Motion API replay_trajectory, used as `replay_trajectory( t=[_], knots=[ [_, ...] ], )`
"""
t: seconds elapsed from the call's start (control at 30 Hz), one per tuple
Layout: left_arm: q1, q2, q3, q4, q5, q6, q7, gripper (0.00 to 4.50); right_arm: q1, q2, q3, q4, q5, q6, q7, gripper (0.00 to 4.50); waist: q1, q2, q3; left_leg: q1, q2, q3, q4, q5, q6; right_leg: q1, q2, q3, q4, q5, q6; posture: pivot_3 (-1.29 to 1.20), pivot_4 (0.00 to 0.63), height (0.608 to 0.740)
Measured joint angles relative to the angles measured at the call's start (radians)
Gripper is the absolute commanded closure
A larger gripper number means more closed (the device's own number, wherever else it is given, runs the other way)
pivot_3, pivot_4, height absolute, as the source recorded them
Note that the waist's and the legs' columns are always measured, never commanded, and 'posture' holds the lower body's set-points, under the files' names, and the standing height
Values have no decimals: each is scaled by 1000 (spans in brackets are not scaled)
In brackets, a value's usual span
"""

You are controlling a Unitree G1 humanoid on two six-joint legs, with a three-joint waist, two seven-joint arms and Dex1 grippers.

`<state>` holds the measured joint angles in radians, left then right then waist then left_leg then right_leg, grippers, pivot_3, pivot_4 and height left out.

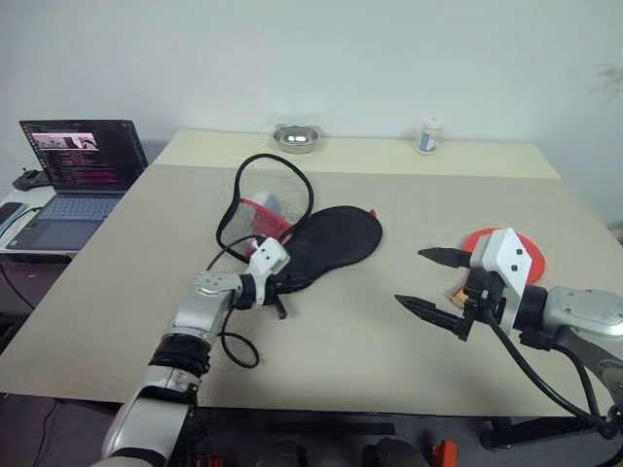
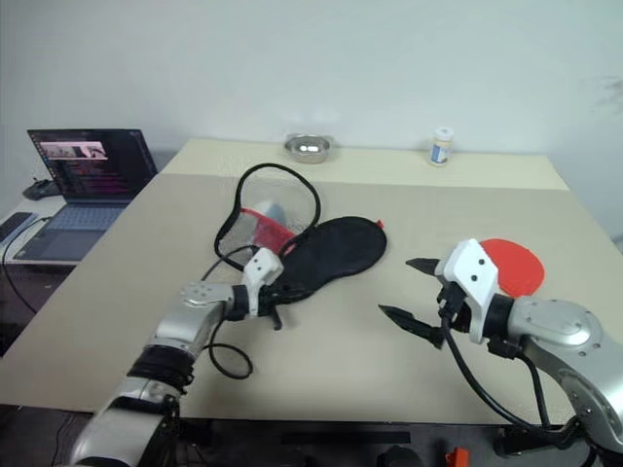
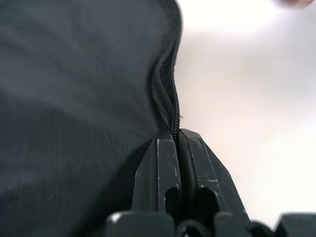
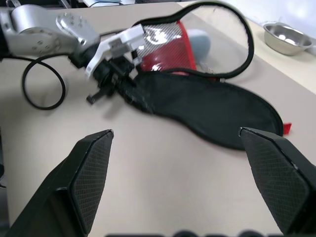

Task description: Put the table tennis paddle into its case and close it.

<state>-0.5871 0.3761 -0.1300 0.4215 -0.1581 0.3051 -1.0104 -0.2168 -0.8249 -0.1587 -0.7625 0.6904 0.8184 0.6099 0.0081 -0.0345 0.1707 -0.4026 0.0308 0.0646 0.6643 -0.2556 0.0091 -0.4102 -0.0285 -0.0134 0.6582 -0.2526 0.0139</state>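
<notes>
Head stereo pair looking down over table (image 1: 389,341), wrist cameras close, all sharing case (image 1: 331,238)

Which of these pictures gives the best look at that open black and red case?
The right wrist view: the case lies whole there, black side up, its mesh flap raised, the left hand shut on its narrow end. Both eye views show it smaller, from farther off. The left wrist view gives just black fabric and the zipper edge, close up.

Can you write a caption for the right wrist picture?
Left pincer shut on the open case edge; right pincer open.
</notes>
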Motion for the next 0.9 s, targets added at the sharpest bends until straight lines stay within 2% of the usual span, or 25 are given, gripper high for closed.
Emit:
replay_trajectory(
  t=[0.23,0.53,0.63,0.73,0.9],
  knots=[
    [-9,-144,-10,-89,-25,191,121,4473,12,-25,-15,0,2,1,12,0,0,-1,0,0,0,-1,0,0,0,0,0,0,1,0,0,0,150,740],
    [-123,-294,-21,6,-16,190,237,4473,21,-39,-17,2,0,0,37,0,-1,-1,1,0,0,-1,0,0,0,0,4,0,0,0,0,0,150,740],
    [-135,-321,-36,27,-14,189,240,3695,21,-42,-18,2,-1,0,40,0,-1,-1,1,0,0,-1,0,0,0,0,4,0,0,0,1,0,150,740],
    [-134,-318,-63,28,-13,189,215,2722,21,-46,-19,1,0,1,39,0,-1,-1,1,0,0,-1,0,0,0,0,4,0,0,0,0,0,150,740],
    [-112,-261,-74,-5,-5,184,205,1027,21,-48,-35,-1,14,20,23,0,-9,-1,1,1,1,-1,0,0,0,0,4,0,0,0,0,0,150,740]
  ],
)
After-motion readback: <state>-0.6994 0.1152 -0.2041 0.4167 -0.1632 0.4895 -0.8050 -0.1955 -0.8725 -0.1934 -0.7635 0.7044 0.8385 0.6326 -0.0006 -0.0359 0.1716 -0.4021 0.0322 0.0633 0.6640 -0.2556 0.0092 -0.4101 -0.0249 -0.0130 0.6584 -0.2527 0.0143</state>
